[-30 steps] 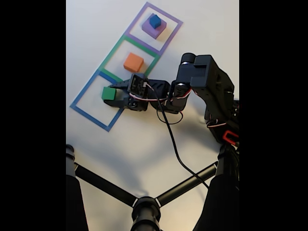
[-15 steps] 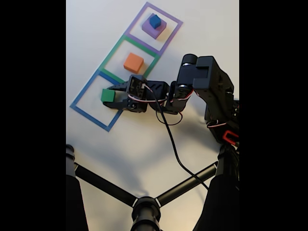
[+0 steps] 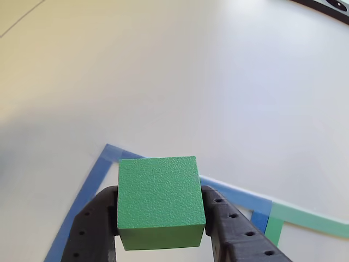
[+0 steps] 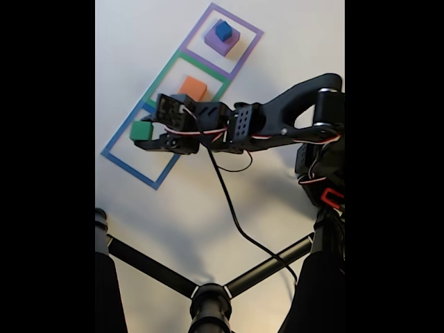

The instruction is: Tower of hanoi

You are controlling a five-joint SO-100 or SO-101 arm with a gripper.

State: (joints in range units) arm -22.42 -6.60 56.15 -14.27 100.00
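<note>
The hand (image 3: 161, 229) in the other view is closed on a green cube (image 3: 160, 207), one black perforated finger (image 3: 90, 229) pressed against its left face and the other against its right face. The cube fills the gap between them, its top face level. Below it lies the white tabletop (image 3: 191, 71), with the corner of a blue tape square (image 3: 101, 166) showing and a strip of green tape (image 3: 311, 219) at the right.

In the fixed view the hand (image 4: 144, 134) grips the green cube (image 4: 141, 130) over the blue tape square (image 4: 128, 163). An orange cube (image 4: 194, 87) sits in the green tape square (image 4: 161, 75), partly hidden by the arm. A small blue cube (image 4: 223, 30) rests on a purple block (image 4: 220, 44) inside the purple tape square (image 4: 248, 55).
</note>
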